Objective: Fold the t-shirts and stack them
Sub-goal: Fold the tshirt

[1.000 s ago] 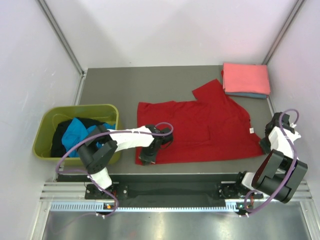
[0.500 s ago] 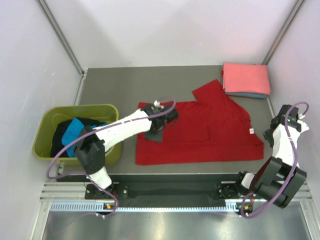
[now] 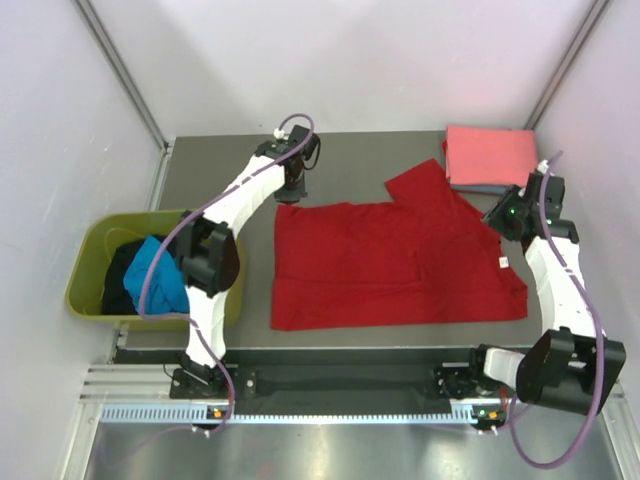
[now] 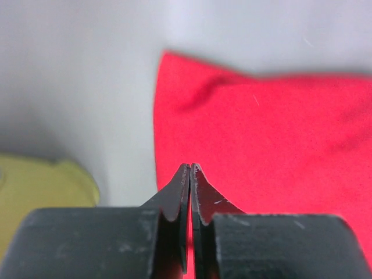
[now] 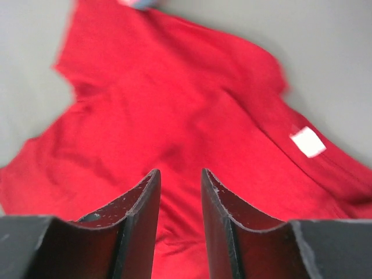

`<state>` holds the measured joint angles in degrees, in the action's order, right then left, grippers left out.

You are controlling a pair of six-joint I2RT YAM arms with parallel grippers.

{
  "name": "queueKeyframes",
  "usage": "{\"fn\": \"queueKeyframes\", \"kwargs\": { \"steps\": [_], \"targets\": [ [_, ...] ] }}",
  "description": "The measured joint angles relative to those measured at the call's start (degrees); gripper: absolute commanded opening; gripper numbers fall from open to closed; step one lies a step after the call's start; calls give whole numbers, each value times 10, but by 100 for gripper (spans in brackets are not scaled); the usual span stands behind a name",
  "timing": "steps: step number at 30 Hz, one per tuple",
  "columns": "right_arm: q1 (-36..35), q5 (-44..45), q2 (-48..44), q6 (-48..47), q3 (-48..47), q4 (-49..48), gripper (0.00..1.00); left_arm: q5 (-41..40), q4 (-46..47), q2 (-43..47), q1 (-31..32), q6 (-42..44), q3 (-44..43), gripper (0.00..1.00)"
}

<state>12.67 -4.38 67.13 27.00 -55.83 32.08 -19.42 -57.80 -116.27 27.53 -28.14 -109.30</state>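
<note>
A bright red t-shirt (image 3: 400, 255) lies spread flat across the middle of the table, white neck label (image 3: 504, 262) at its right. My left gripper (image 3: 291, 194) hangs shut over the shirt's far left corner; in the left wrist view its tips (image 4: 190, 167) meet above the red cloth's (image 4: 261, 128) edge, nothing visibly pinched. My right gripper (image 3: 492, 217) hovers over the shirt's right side near the collar, open, with red cloth (image 5: 174, 104) and the label (image 5: 307, 141) beneath it. A folded salmon-pink t-shirt (image 3: 492, 155) rests on a blue one (image 3: 497, 190) at the back right.
An olive-green tub (image 3: 150, 217) stands on the table's left side, holding a turquoise shirt (image 3: 155, 270) and a black one (image 3: 118, 278); its corner (image 4: 40, 180) shows in the left wrist view. White walls enclose the table on three sides.
The left arm swung from the shirt's near left edge to its far left corner, staying shut on the way. The right arm reached from the near right up toward the collar and opened.
</note>
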Motion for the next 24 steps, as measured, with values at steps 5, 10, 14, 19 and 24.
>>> {"fn": "queueKeyframes", "kwargs": {
  "steps": [5,10,14,19,24],
  "targets": [
    [-34,-7,43,-5,-45,-34,34,-13,11,-131,-27,38,-74,0],
    [-63,-7,63,-5,-47,-47,35,-15,17,-172,-41,74,-82,16],
    [-95,-3,86,-4,-50,-61,35,-8,38,-173,-52,99,-82,28],
    [-167,18,149,-6,-86,-61,35,10,58,-173,-64,125,-82,29],
    [-196,24,188,-11,-98,-62,35,9,68,-182,-67,154,-89,31]
  ]
}}
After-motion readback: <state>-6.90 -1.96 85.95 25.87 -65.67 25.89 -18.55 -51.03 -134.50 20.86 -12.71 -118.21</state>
